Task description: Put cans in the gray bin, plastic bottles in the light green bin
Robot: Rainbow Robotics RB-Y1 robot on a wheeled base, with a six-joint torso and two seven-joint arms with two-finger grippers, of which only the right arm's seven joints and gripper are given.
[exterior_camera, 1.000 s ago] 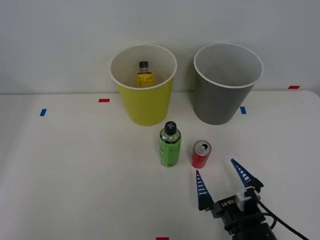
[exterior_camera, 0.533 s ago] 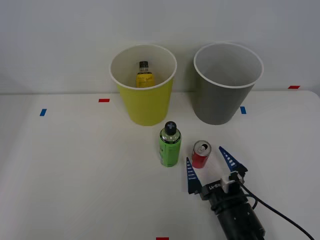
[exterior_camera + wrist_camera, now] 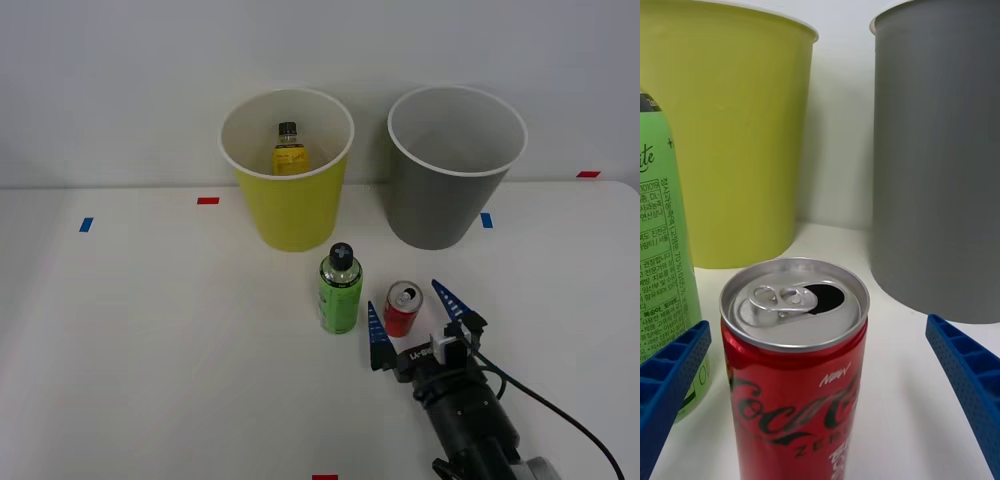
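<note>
Right gripper [image 3: 412, 310] wide open, holding nothing; blue ribbed fingers [image 3: 377, 338] splayed either side of red can [image 3: 403, 309], w/ table showing between each finger and can, so no contact seen. Can stands upright betw. the fingers, just ahead of the wrist.

Front view: can on white table [image 3: 150, 340], green bottle [image 3: 340, 289] upright just left of the left finger, taller than can, dark cap on. Beyond gripper, light green bin [image 3: 291, 205] ahead-left and gray bin [image 3: 448, 200] ahead-right, both upright near far table edge, well apart from the fingers. Looks down into light green bin: yellow bottle [image 3: 289, 150] inside, dark cap up, leaning toward back wall. Gray bin's pale inside: contents not clear from this angle.

Wrist view: no look inside either bin, only outer walls of light green bin [image 3: 737, 135] and gray bin [image 3: 940, 157]. Adds close detail instead: can [image 3: 794, 375] top silver, pull tab lifted back, mouth already open, script lettering on red side. Green bottle [image 3: 666, 262] label w/ small print close beside one finger tip [image 3: 670, 382]; other finger [image 3: 966, 375] on gray bin side, apart from can.
</note>
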